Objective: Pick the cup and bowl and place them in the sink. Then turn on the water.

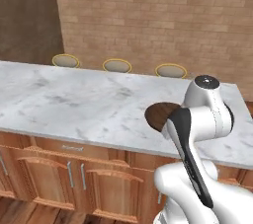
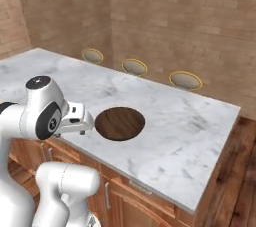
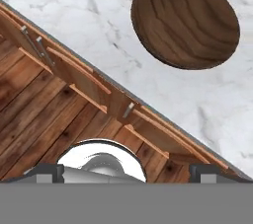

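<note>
The bowl [image 2: 120,123] sits near the marble table's [image 2: 190,136] front edge, the open pincer [image 2: 85,121] empty just beside it.

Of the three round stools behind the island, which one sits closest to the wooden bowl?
The end stool by the counter's far corner, rightmost in both base views, lies closest to the bowl; the middle stool and the other end stool sit farther along.

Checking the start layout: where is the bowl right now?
The bowl sits on the marble counter near its front edge, just right of the arm's wrist in the right base view, well short of the three stools.
</note>
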